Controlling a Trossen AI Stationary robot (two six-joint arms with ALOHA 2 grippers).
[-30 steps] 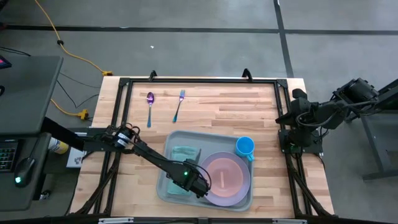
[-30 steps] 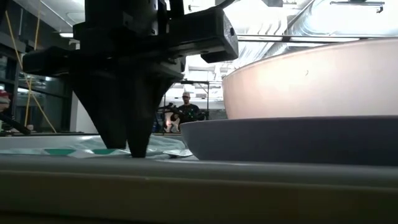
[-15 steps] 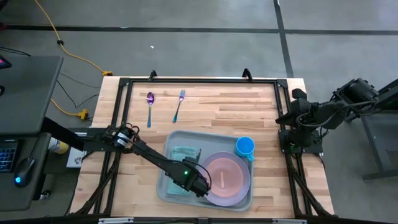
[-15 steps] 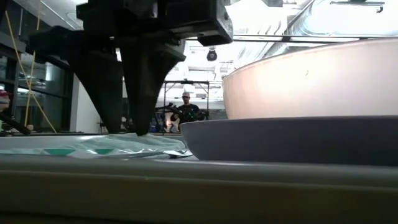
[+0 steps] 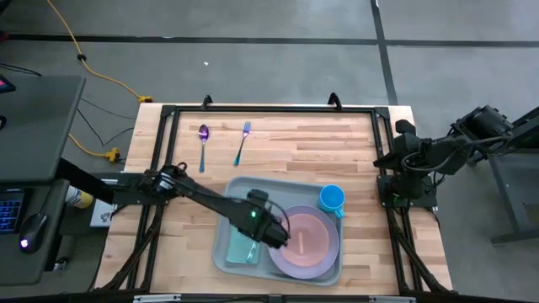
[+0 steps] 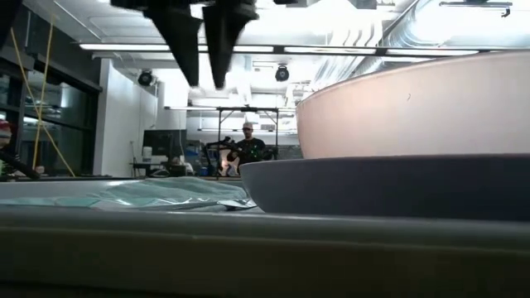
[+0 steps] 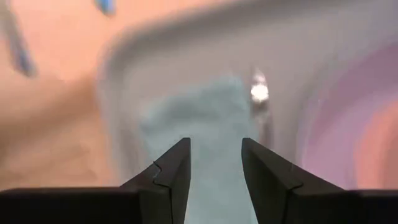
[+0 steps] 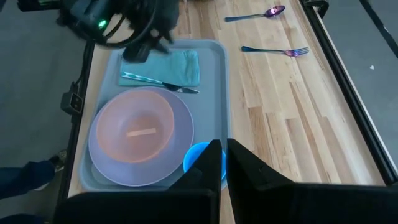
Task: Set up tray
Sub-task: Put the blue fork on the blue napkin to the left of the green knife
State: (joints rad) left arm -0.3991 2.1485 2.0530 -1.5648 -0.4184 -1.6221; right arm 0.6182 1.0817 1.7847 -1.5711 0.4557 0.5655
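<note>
The pale grey-green tray [image 5: 232,198] lies on the wooden table, near its front edge. On the tray's left part a teal napkin [image 8: 166,65] lies flat, with a silver knife [image 8: 158,81] on it. A pink bowl [image 8: 134,129] sits in a purple plate [image 8: 106,168] on the tray's right part, and a blue cup [image 5: 332,199] stands at the tray's far right corner. My left gripper [image 6: 204,81] hangs open above the napkin [image 7: 211,124], touching nothing. My right gripper [image 8: 221,158] is shut and waits high at the table's right edge.
A purple spoon [image 5: 203,143] and a blue fork [image 5: 242,141] lie on the bare wood toward the far edge, left of centre. A black frame [image 5: 269,108] runs around the table. A person [image 6: 247,145] sits far off in the room behind.
My left gripper stood part open with its tips down on the napkin, then opened wider. It has since risen well clear of the tray and tipped a little. The napkin and the plates have stayed where they were.
</note>
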